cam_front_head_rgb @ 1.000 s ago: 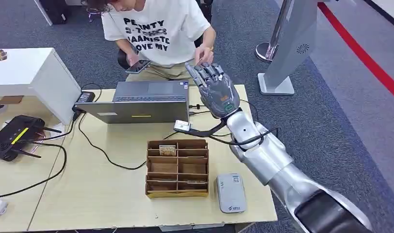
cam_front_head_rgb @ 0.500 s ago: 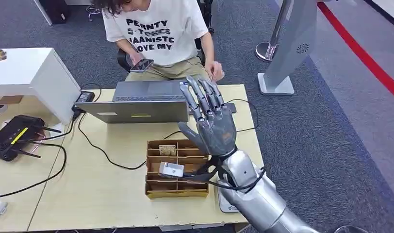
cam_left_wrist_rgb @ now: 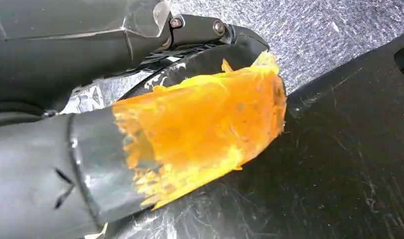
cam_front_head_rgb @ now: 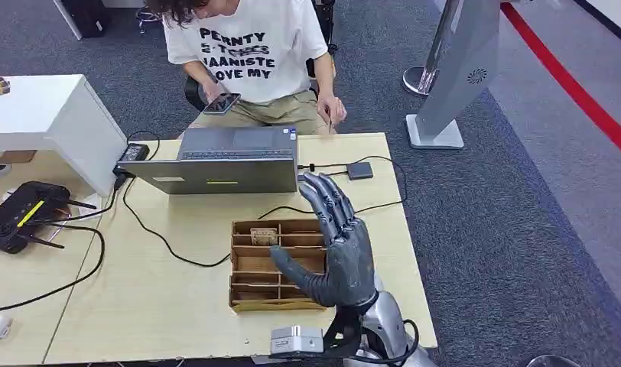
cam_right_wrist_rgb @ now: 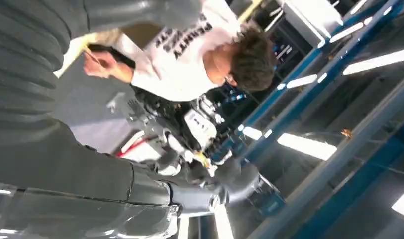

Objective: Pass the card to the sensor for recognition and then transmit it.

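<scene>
**Item 1, patterned card**: small and brownish with a printed face. It stands in the far-left compartment of the wooden divider box, which sits on the right half of the table close to its near edge.

**Item 2, thin flat piece**: seen edge-on and pinched in the hand of the seated person just past the table's far edge. It is too slim to tell whether it is a card. The right wrist view shows it as a pale sliver.

**Item 3, right hand**: dark grey and raised over the right side of the box, with its back toward the head camera. The fingers are partly bent, slightly fanned and pointing to the far side. The thumb juts left over the box. The hand holds nothing and touches nothing.

**Item 4, left hand**: seen close up in the left wrist view, partly wrapped in orange. How its fingers lie cannot be told.

**Surroundings:**
- A laptop at the far edge of the table.
- A small dark device on a cable, to the laptop's right.
- Bare tabletop left of the box.
- The table's right edge just right of the hand, with grey carpet beyond.
</scene>
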Controlling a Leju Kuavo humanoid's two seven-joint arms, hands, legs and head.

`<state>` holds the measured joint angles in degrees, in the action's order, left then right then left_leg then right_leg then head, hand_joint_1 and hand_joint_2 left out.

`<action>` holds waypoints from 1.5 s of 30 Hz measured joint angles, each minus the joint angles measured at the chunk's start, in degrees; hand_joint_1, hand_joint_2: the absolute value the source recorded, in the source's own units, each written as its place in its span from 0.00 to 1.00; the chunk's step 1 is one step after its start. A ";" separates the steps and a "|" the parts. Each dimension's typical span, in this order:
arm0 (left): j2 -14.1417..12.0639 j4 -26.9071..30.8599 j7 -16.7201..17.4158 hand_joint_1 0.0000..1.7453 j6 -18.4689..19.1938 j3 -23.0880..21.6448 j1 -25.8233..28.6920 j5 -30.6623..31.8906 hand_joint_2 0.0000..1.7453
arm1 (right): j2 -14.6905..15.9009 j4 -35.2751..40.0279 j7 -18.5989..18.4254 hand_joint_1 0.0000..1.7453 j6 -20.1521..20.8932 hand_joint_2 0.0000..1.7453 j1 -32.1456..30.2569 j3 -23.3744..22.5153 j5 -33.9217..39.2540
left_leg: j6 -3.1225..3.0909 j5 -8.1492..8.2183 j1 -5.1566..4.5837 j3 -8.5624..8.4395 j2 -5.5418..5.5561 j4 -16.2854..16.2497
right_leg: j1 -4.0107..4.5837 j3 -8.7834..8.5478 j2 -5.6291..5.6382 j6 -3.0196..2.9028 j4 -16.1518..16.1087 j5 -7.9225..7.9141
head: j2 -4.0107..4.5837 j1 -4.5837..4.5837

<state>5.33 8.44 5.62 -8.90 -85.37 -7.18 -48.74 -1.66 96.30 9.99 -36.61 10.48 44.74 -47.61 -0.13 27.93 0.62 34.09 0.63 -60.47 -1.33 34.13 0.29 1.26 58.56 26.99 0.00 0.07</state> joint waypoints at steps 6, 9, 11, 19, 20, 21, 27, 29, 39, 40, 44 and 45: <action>-0.04 0.00 -0.07 0.00 -0.02 0.22 0.08 -0.33 0.00 | 0.61 -0.13 -1.29 0.30 3.55 1.00 -2.17 0.55 -1.85 | 0.00 -0.01 0.00 0.00 0.00 0.00 | 0.00 0.00 0.00 -0.01 0.01 -0.03 | 0.00 -0.02; -0.04 0.00 -0.07 0.00 0.02 0.22 0.08 -0.31 0.00 | 0.77 -0.72 -2.45 0.30 5.10 1.00 -2.12 0.74 -2.75 | 0.00 -0.02 0.00 0.00 0.00 0.00 | 0.00 -0.01 0.00 -0.01 0.01 -0.03 | 0.00 -0.02; -0.04 0.00 -0.07 0.00 0.13 0.20 0.08 -0.31 0.00 | 0.88 -1.57 -3.32 0.34 6.06 1.00 -1.84 1.03 -3.49 | 0.00 -0.02 0.00 0.00 0.00 0.00 | 0.00 -0.01 0.00 -0.01 0.02 -0.03 | 0.00 -0.02; -0.04 0.00 0.33 0.00 0.70 0.20 0.05 0.11 0.00 | 1.03 -6.75 -6.23 0.32 8.57 1.00 1.05 1.99 -6.92 | -0.01 -0.02 0.00 0.01 0.00 0.00 | 0.00 -0.01 0.00 -0.01 0.01 -0.03 | 0.00 0.00; -0.04 0.00 0.35 0.00 0.83 0.20 0.06 0.28 0.00 | 1.03 -7.51 -6.51 0.35 9.09 1.00 1.53 2.12 -7.06 | -0.01 -0.02 0.00 0.01 0.00 0.00 | 0.00 -0.01 0.00 0.00 0.01 -0.03 | 0.00 -0.02; -0.04 0.00 0.37 0.00 0.90 0.20 0.05 0.42 0.00 | 1.03 -8.34 -6.95 0.38 9.55 1.00 2.06 2.23 -7.14 | -0.01 -0.02 0.00 0.01 0.00 0.00 | 0.00 -0.01 0.00 0.00 0.01 -0.03 | 0.00 0.00; -0.04 0.00 0.48 0.00 1.20 0.20 0.02 0.83 0.00 | 1.01 -13.18 -7.95 0.57 11.06 1.00 4.88 3.04 -7.38 | -0.01 -0.03 0.00 0.01 0.00 0.00 | 0.00 -0.02 -0.01 0.00 0.02 -0.04 | 0.00 0.00; -0.04 0.00 0.53 0.00 1.29 0.20 0.03 0.92 0.00 | 0.96 -14.56 -8.26 0.71 11.72 1.00 5.58 3.26 -7.38 | -0.01 -0.03 0.00 0.01 0.01 0.00 | 0.00 -0.02 -0.01 0.00 0.02 -0.04 | 0.00 -0.02; -0.04 0.00 0.79 0.00 1.57 0.17 0.03 0.46 0.00 | 0.96 -19.87 -10.53 0.68 12.37 1.00 7.22 3.35 -8.08 | -0.01 -0.02 0.00 0.01 0.00 0.00 | 0.00 0.00 -0.01 0.00 0.01 -0.03 | 0.00 0.00; -0.04 0.00 0.81 0.00 1.57 0.17 0.03 0.39 0.00 | 0.96 -20.26 -10.69 0.68 12.33 1.00 7.22 3.28 -8.32 | -0.01 -0.02 0.00 0.01 0.00 0.00 | 0.00 0.00 -0.01 0.00 0.01 -0.03 | 0.00 -0.02; -0.04 0.00 0.81 0.00 1.60 0.17 0.03 0.02 0.00 | 0.99 -21.18 -11.23 0.66 12.31 1.00 7.08 2.74 -8.91 | -0.01 -0.02 0.00 0.01 0.00 0.00 | 0.00 0.01 0.00 0.00 0.01 -0.03 | 0.00 0.00; -0.04 0.00 0.81 0.00 1.60 0.17 0.03 -0.09 0.00 | 1.01 -21.25 -11.30 0.61 12.31 1.00 7.05 2.56 -9.02 | -0.01 -0.02 0.00 0.00 0.00 0.00 | 0.00 0.01 0.00 0.00 0.01 -0.03 | 0.00 -0.02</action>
<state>5.29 8.44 6.43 -7.30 -85.20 -7.15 -48.83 -0.66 75.06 -1.31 -24.30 17.52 47.30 -56.63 -0.14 27.91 0.62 34.09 0.63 -60.47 -1.33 34.14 0.29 1.26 58.57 26.95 0.00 0.04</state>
